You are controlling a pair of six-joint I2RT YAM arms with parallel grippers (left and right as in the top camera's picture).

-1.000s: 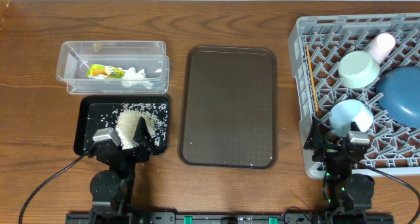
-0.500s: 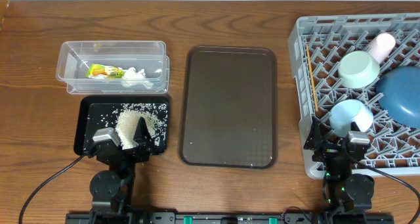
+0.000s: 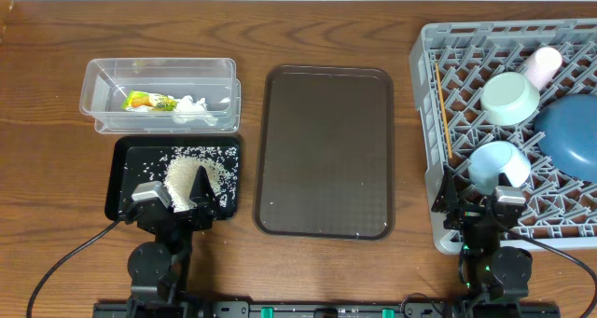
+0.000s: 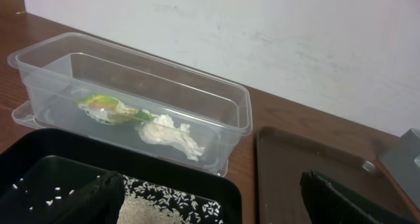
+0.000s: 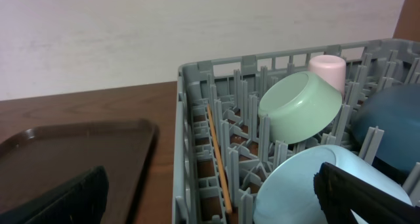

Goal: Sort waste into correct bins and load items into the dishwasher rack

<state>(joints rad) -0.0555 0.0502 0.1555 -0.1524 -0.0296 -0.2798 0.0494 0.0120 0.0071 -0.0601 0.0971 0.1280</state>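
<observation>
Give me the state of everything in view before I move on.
left hand: open, empty
right hand: open, empty
clear tub: uncovered, holds wrapper and tissue
black tray: holds the rice
rack: loaded
blue dish: in rack, leaning
mint bowl: in rack, tipped on its side
light-blue bowl: in rack, tilted
pink cup: in rack
chopstick: lying among rack's pegs

Even, diffuse room light; shadows short and soft. Mild highlights along the clear tub [image 4: 164,65] rim. Overhead view sharp; 2 wrist views slightly soft, nearest foreground out of focus.
</observation>
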